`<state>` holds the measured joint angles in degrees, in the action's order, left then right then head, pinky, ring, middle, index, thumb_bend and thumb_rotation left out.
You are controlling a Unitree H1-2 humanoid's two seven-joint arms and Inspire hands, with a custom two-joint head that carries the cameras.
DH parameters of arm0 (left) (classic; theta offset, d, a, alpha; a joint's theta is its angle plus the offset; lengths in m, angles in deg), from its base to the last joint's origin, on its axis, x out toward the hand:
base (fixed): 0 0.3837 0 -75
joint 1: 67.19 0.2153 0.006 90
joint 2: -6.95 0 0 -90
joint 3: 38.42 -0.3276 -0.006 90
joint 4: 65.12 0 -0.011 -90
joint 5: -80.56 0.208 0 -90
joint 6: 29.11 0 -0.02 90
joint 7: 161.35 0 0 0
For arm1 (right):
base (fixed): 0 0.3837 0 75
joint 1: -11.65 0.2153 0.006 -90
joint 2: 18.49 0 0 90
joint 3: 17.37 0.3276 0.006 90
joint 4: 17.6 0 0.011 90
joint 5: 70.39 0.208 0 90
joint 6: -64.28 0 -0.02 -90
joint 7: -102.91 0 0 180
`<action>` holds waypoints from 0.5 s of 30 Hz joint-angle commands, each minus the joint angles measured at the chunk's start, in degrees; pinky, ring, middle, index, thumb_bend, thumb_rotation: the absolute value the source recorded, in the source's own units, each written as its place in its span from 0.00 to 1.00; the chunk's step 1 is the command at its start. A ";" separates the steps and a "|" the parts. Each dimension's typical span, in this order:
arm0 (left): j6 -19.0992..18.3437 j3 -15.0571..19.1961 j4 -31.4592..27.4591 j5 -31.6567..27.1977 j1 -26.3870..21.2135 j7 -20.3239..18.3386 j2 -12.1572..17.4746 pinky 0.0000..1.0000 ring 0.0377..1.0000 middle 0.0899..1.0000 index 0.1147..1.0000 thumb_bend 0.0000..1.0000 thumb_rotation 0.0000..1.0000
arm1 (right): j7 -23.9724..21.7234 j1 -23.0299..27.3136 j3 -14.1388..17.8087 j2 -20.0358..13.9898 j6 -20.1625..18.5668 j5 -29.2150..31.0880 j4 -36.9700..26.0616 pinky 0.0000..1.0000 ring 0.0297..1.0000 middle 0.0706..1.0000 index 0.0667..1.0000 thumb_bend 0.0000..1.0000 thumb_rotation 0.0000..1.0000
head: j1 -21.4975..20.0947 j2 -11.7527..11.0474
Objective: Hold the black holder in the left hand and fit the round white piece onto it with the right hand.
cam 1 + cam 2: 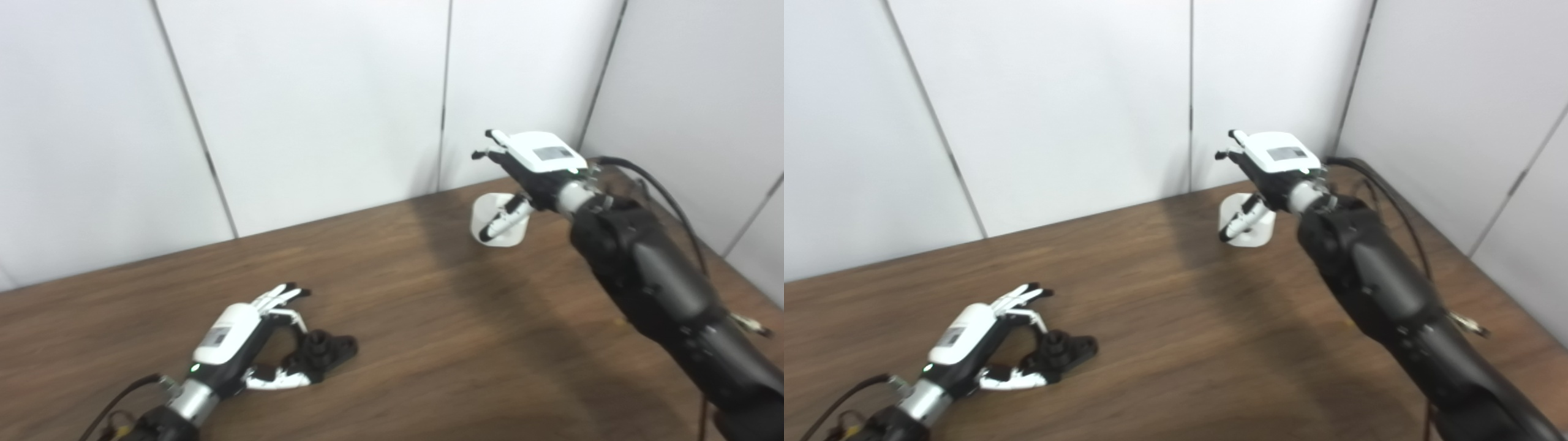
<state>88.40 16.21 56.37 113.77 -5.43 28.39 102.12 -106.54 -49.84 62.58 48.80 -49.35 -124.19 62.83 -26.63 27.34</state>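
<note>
Low at the near left, the left hand (245,343) lies on the table (429,343) with fingers spread around the one holder (321,350), contact unclear, while far right, near the back edge, the right hand (530,168) hovers over the single white piece (493,228), its thumb hiding part and its grip uncertain.

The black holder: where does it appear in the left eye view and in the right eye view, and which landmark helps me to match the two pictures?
Left eye view: black holder lies low and left of centre on the table, by the left hand.
Right eye view: black holder lies further left, again low.
Shared landmark: the round white piece near the back wall, at the right hand.
</note>
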 commanded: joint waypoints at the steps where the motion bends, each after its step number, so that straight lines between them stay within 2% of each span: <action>1: -0.60 -3.67 3.84 2.23 4.47 -1.39 1.78 0.93 0.96 0.89 0.42 0.52 0.07 | 0.10 3.19 0.48 -1.58 -0.43 -1.90 0.35 0.82 0.98 1.00 0.88 0.99 0.32 | -0.24 -0.01; 10: -0.59 -6.65 5.09 -0.35 3.98 0.28 2.89 0.94 0.96 0.90 0.42 0.52 0.07 | 1.16 5.28 0.61 -1.68 -0.22 -2.13 5.40 0.85 1.00 1.00 0.90 1.00 0.30 | -1.56 -0.84; 15: -0.59 -7.59 5.53 -0.95 3.78 1.03 3.02 0.94 0.96 0.90 0.42 0.52 0.07 | 1.25 5.97 0.50 -1.95 -0.32 -1.95 8.29 0.86 1.00 1.00 0.91 1.00 0.33 | -1.25 -1.07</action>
<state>88.42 11.59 57.25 111.03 -6.81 31.19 103.83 -106.72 -47.10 62.25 48.60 -49.64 -125.33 71.53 -27.86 26.19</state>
